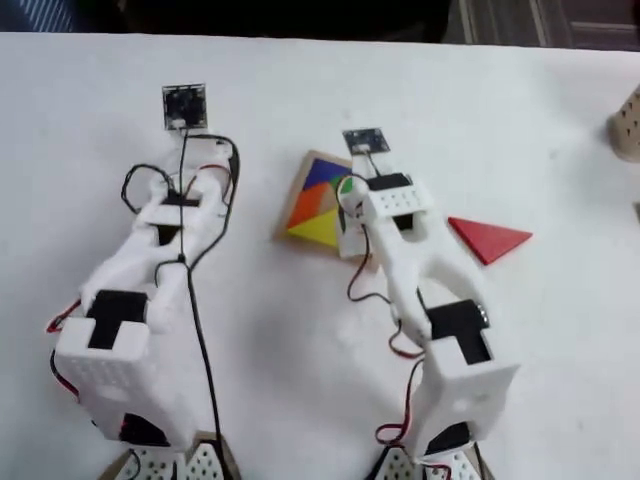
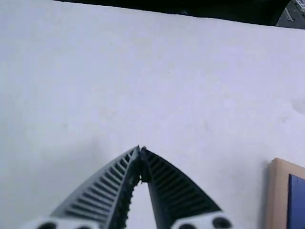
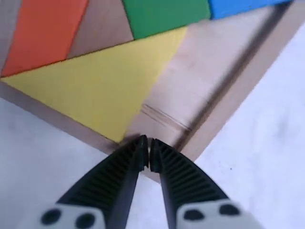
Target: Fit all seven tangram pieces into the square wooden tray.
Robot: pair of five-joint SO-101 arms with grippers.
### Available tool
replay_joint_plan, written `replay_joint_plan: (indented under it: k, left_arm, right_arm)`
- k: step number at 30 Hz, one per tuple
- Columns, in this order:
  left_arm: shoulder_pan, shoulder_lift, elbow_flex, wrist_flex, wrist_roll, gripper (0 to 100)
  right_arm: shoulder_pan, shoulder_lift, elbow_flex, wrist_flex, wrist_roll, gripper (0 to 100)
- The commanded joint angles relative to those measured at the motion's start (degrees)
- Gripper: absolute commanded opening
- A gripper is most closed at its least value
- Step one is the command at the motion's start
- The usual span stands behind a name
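The square wooden tray (image 1: 300, 170) lies mid-table, and its corner (image 2: 280, 191) also appears in the left wrist view. In it lie a yellow triangle (image 3: 105, 81), an orange piece (image 3: 45, 33), a green piece (image 3: 164, 14) and a blue piece (image 3: 238, 5), beside a bare patch of tray floor (image 3: 209, 67). A red triangle (image 1: 490, 238) lies flat on the table to the right of the tray. My right gripper (image 3: 145, 145) is shut and holds nothing, its tips at the tray's rim by the yellow triangle's corner. My left gripper (image 2: 140, 151) is shut over bare table, left of the tray.
A perforated tan object (image 1: 627, 125) stands at the table's right edge. The table's far edge (image 1: 300, 38) runs along the top, dark beyond it. Black and red cables (image 1: 200, 330) hang along both arms.
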Motion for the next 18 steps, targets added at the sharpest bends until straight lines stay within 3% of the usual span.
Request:
replay_joint_plan:
  k: [1, 5, 9, 12, 18]
  left_arm:
    - [-0.7, -0.7, -3.3, 0.6, 0.5, 2]
    - [-0.7, -0.7, -3.3, 0.6, 0.5, 2]
    - [-0.7, -0.7, -3.3, 0.6, 0.5, 2]
    - [-0.7, -0.7, -3.3, 0.6, 0.5, 2]
    - [-0.7, -0.7, -3.3, 0.6, 0.5, 2]
  right_arm:
    - [-0.7, -7.3, 8.2, -0.3, 5.5, 1.9]
    - [1.1, -15.1, 17.8, -1.3, 12.5, 1.9]
    - [9.7, -19.2, 22.3, -1.4, 18.1, 1.9]
    - [17.1, -17.8, 21.6, -4.0, 21.8, 1.9]
    - [20.6, -10.9, 11.9, -4.3, 23.5, 1.9]
